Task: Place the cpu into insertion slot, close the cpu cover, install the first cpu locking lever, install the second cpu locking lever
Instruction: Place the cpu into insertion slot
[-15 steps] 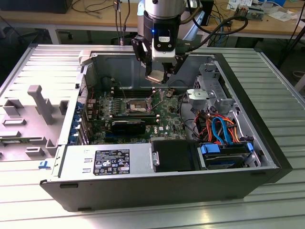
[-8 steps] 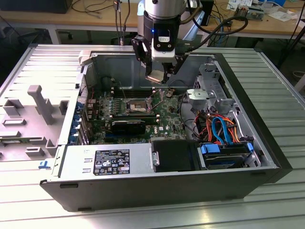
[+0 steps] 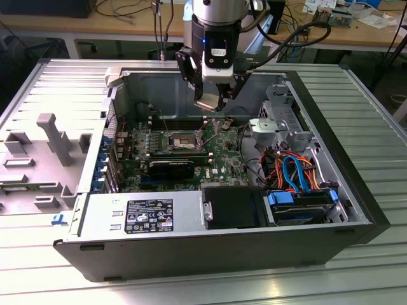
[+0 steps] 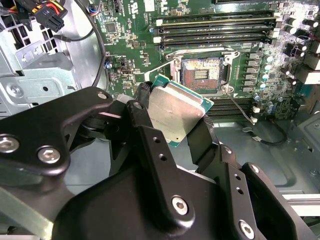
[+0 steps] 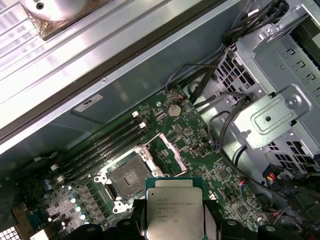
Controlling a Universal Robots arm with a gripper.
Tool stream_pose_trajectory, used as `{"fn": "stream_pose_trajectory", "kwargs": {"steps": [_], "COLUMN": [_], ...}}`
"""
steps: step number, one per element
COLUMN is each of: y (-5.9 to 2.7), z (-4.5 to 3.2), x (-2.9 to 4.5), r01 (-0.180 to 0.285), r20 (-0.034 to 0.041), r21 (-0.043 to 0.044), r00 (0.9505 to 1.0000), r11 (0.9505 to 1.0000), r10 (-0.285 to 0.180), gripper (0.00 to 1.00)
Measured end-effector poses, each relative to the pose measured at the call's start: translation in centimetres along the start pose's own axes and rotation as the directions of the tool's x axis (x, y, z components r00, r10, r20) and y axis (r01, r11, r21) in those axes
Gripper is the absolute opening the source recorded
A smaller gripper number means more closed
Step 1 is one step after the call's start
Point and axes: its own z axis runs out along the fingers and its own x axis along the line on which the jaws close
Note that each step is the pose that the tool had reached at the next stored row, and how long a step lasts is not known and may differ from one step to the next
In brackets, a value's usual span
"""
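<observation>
cpu (image 4: 177,112): silvery, aloft above board (image 4: 130,65) | insertion slot (image 4: 202,74): uncovered | cpu cover (image 5: 167,150): raised open

Open PC case (image 3: 191,254) on ribbed metal table (image 3: 191,293). PSU (image 3: 102,216) along near wall, blue/orange cables (image 3: 294,170) toward exterior view's right, grey plastic part (image 3: 54,136) outside, exterior view's left.

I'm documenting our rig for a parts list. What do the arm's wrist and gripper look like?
The wrist is a silvery cylinder with a black collar and a small blue light. The gripper has a black body with a pale front panel. Its black linkage bars carry silvery screw heads. Thick black cables loop off the wrist.
</observation>
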Motion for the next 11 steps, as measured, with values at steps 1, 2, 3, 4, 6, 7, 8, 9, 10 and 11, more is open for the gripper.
{"fn": "stream_pose_trajectory", "kwargs": {"steps": [1,2,3,4,6,7,8,9,10,11], "y": [0.0,0.0,0.0,0.0,0.0,0.0,0.0,0.0,0.0,0.0], "z": [0.0,0.0,0.0,0.0,0.01,0.01,0.01,0.01,0.01,0.01], "x": [0.0,0.0,0.0,0.0,0.0,0.0,0.0,0.0,0.0,0.0], "r01": [-0.001,-0.001,-0.002,-0.003,-0.004,-0.005,-0.006,-0.007,-0.008,-0.009], "r20": [0.0001,0.0001,0.0002,0.0003,0.0004,0.0005,0.0006,0.0006,0.0007,0.0008], "r21": [-0.0001,0.0,0.0,-0.0001,-0.0001,-0.0001,-0.0002,-0.0002,-0.0002,-0.0002], "r00": [1.0,1.0,1.0,1.0,1.0,1.0,1.0,1.0,1.0,1.0], "r11": [1.0,1.0,1.0,1.0,1.0,1.0,1.0,1.0,1.0,1.0], "r10": [0.001,0.001,0.002,0.003,0.004,0.005,0.006,0.007,0.008,0.009], "gripper": [0.55,0.55,0.55,0.55,0.55,0.55,0.55,0.55,0.55,0.55]}}
